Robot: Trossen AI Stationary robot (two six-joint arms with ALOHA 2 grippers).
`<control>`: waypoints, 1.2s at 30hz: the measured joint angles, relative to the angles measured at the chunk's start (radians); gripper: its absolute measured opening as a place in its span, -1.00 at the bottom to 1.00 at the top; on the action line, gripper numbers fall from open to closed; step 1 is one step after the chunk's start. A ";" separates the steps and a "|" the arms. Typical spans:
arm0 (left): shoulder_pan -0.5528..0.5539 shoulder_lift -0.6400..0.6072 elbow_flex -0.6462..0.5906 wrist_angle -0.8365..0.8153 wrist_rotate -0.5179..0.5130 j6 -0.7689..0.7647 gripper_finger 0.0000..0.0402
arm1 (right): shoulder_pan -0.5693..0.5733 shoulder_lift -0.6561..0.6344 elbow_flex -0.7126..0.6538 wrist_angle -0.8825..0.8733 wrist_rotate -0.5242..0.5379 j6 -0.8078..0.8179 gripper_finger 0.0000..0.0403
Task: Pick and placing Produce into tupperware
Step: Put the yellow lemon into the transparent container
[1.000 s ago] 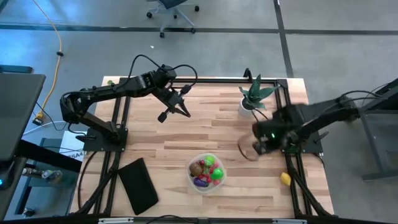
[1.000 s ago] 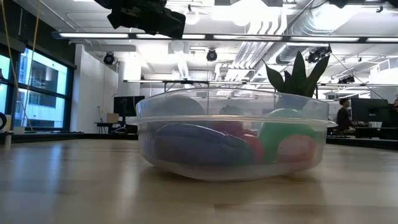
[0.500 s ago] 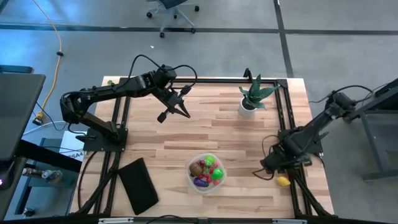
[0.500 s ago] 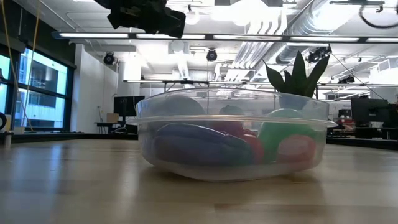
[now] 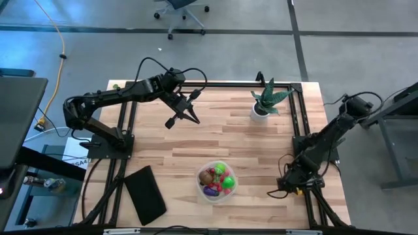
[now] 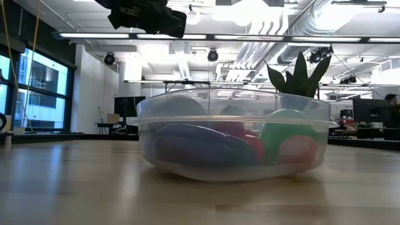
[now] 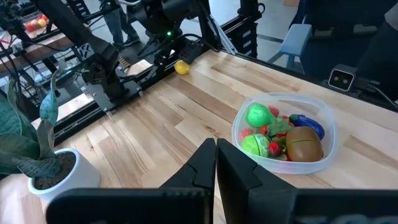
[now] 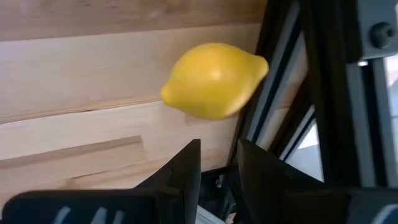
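Note:
The clear round tupperware [image 5: 217, 181] stands near the table's front middle and holds green, red, purple and brown produce; it also shows in the low view [image 6: 231, 134] and the left wrist view [image 7: 283, 134]. A yellow lemon [image 8: 214, 79] lies on the wood at the near right, against the black frame rail; it also shows in the left wrist view [image 7: 181, 67]. My right gripper [image 8: 219, 155] is open just short of the lemon, and in the high view [image 5: 285, 188] it sits low at the near right. My left gripper [image 7: 216, 165] is shut and empty, raised over the far middle [image 5: 189, 112].
A spiky green plant in a white pot [image 5: 264, 104] stands at the far right. A flat black rectangle [image 5: 145, 194] lies at the near left. Black frame rails [image 5: 307, 202] run along the table's right edge beside the lemon.
My right gripper has gone from the middle right of the table toward the near edge and down, ending close to the yellow lemon by the right rail. The lemon and the tupperware have stayed where they were.

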 joint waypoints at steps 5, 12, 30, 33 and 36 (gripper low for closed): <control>0.000 0.000 0.000 0.000 0.000 0.000 -0.97 | 0.003 0.002 0.000 -0.003 0.002 0.005 -0.51; 0.000 0.000 0.000 0.000 0.000 0.000 -0.97 | 0.016 0.049 -0.001 -0.066 0.016 0.010 -0.51; 0.000 0.000 0.000 0.000 -0.007 -0.001 -0.97 | -0.140 0.079 -0.114 0.123 0.169 -0.031 -0.51; 0.000 0.000 0.000 0.001 -0.007 -0.001 -0.97 | -0.171 0.078 -0.114 0.154 0.201 -0.057 -0.51; 0.000 0.000 0.000 0.001 -0.008 -0.001 -0.97 | -0.201 0.076 -0.114 0.216 0.255 -0.102 -0.51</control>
